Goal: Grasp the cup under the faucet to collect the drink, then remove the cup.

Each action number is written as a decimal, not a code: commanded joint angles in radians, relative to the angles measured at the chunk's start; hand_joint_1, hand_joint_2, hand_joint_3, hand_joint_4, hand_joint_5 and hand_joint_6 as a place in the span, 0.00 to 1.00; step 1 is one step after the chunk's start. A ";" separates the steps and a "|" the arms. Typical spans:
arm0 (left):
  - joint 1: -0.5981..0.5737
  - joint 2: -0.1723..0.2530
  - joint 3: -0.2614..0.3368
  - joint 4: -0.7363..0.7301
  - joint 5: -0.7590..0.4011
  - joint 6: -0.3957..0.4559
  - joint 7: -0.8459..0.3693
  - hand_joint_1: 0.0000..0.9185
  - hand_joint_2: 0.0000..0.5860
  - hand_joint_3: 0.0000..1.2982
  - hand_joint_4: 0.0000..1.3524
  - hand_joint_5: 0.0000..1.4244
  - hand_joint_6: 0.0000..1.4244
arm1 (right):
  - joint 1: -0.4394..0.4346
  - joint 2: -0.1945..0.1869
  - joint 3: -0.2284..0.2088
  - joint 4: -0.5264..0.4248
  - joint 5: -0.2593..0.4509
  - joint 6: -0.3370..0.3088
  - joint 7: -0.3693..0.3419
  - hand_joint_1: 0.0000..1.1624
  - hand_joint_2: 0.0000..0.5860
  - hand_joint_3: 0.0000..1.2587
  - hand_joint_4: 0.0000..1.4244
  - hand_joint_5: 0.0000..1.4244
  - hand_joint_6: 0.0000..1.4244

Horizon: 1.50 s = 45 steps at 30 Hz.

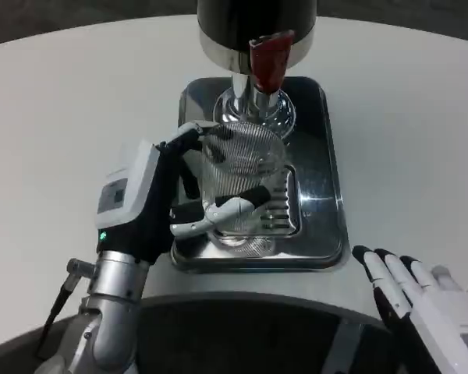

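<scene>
White table [421, 132] carries a steel drip tray [331, 210]. Your left hand [152, 199] wraps the ribbed clear cup [242, 167], fingers around its far and near sides, keeping it under the red faucet lever [269, 58] just beyond. Right hand [417, 300] hovers spread, empty, well aside.

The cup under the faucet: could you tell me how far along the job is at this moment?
Done: the left hand grips the clear ribbed cup, which is held above the metal drip tray below the dispenser's red tap lever. In hand: positioning the cup under the tap; no flow or liquid can be made out in the cup. Left: filling it, then taking the cup away. The right hand hovers above the white table, holding nothing.
</scene>
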 commanded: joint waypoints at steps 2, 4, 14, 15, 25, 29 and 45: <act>-0.036 0.003 -0.034 0.046 0.012 -0.001 0.057 0.59 0.34 0.77 0.84 0.72 0.88 | 0.034 -0.001 -0.010 -0.023 0.017 -0.021 -0.023 0.60 0.54 0.00 0.00 0.00 0.00; -0.049 -0.003 -0.044 0.066 0.014 0.006 0.073 0.59 0.34 0.77 0.84 0.72 0.88 | 0.042 -0.001 -0.012 -0.025 0.021 -0.024 -0.025 0.60 0.54 0.00 0.00 0.00 0.00; -0.174 -0.048 -0.098 0.220 0.012 0.067 0.166 0.59 0.34 0.78 0.84 0.73 0.88 | 0.095 -0.002 -0.032 -0.039 0.056 -0.036 -0.041 0.60 0.54 0.00 0.00 0.00 0.00; -0.185 -0.051 -0.103 0.230 0.011 0.068 0.172 0.59 0.34 0.78 0.84 0.73 0.88 | 0.098 -0.003 -0.035 -0.039 0.061 -0.037 -0.043 0.60 0.54 0.00 0.00 0.00 0.00; -0.213 -0.069 -0.143 0.263 0.002 0.062 0.192 0.59 0.34 0.77 0.81 0.73 0.90 | 0.093 -0.008 -0.063 -0.030 0.099 -0.041 -0.039 0.60 0.54 0.00 0.00 0.00 0.00; -0.204 -0.057 -0.148 0.258 0.002 0.060 0.192 0.57 0.33 0.70 0.72 0.72 0.91 | 0.083 -0.007 -0.067 -0.023 0.108 -0.041 -0.038 0.60 0.54 0.00 0.00 0.00 0.00; -0.198 -0.008 -0.146 0.293 -0.048 0.011 0.097 0.20 0.03 0.23 0.22 0.46 0.75 | 0.060 -0.001 -0.054 0.004 0.113 -0.040 -0.044 0.60 0.54 0.00 0.00 0.00 0.00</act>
